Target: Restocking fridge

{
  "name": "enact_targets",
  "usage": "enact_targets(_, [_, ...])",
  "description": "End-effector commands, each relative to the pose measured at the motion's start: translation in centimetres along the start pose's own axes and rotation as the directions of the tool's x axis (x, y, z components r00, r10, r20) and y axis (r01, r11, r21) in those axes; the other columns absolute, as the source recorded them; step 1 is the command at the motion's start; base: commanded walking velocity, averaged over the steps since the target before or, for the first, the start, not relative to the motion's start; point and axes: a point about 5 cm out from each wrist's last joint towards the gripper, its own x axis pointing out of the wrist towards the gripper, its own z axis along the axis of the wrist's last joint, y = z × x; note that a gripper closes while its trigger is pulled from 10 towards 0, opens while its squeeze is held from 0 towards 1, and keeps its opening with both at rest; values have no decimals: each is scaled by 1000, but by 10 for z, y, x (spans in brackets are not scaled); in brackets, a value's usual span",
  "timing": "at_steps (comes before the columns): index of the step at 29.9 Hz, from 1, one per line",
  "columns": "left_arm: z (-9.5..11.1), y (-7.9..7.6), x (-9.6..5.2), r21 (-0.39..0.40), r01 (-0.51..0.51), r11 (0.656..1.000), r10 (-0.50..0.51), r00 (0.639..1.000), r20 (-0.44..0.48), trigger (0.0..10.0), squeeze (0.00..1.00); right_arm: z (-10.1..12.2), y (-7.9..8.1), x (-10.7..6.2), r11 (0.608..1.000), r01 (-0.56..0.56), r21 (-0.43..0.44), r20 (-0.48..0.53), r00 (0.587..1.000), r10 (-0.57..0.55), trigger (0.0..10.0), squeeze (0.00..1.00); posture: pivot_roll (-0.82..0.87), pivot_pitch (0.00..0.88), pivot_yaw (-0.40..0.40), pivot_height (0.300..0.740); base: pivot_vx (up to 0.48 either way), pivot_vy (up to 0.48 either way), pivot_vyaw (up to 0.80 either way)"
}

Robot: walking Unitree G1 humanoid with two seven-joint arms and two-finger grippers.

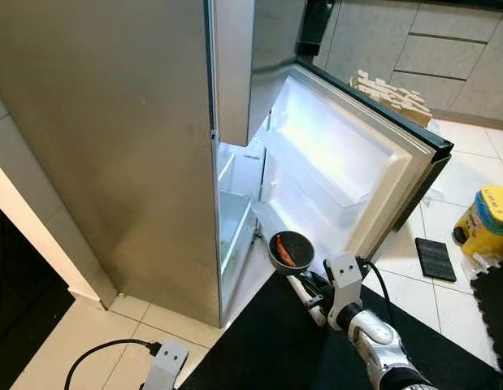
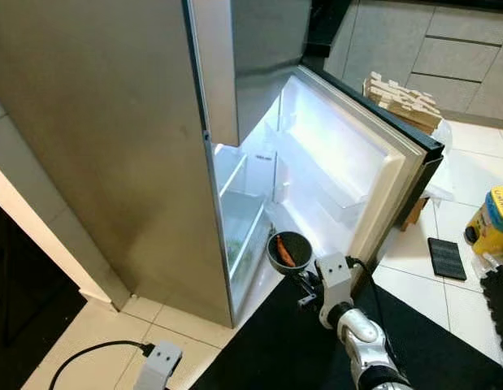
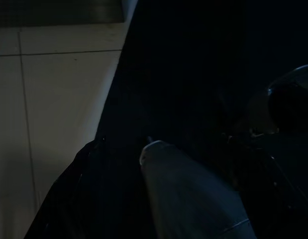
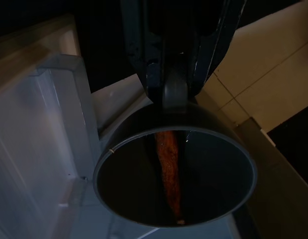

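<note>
At the near edge, the left gripper point(image 1: 164, 366) hangs low over the pale floor tiles beside a looping black cable point(image 1: 101, 353); whether its fingers are apart or together cannot be told. A black floor mat point(image 1: 275, 341) spreads before the robot. Over it the silver right arm reaches forward, and the right gripper point(image 4: 176, 82) has its two black fingers pinched on the handle of a round dark grey pan point(image 1: 290, 251) that carries a long orange-red carrot-like piece point(image 4: 168, 172). The pan hangs just in front of the low opening of the tall stainless-steel fridge point(image 1: 113, 146), near its lit white shelves point(image 1: 235, 219). The open fridge door point(image 1: 357, 162) swings to the right, with white door bins. Farther off sit a yellow tub point(image 1: 488, 221) and a flat black pad point(image 1: 435, 258) on the tiles.
</note>
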Motion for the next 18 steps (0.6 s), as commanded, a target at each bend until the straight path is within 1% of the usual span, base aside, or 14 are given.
enact_targets(1, [-2,-6,1,-6,18,1000,-18,1000,-15,10000,0,2,0,0,1000,-11,-12,3,1000,11,10000,0,58,26,-12,740,0,-435,0])
enact_targets(8, [0,-8,3,-15,23,1000,-23,1000,-8,10000,0,3,3,2,1000,-22,-17,7,1000,22,10000,0,56,28,-11,740,0,-441,0])
enact_targets(16, [-2,-8,2,-21,19,1000,-20,1000,-13,10000,0,-2,18,7,998,-61,-19,-13,998,61,10000,0,59,31,-10,740,0,-443,0])
enact_targets(18, [-2,-8,2,-21,19,1000,-19,1000,-13,10000,0,-2,19,7,998,-67,-21,-14,998,67,10000,0,60,31,-10,740,0,-446,0])
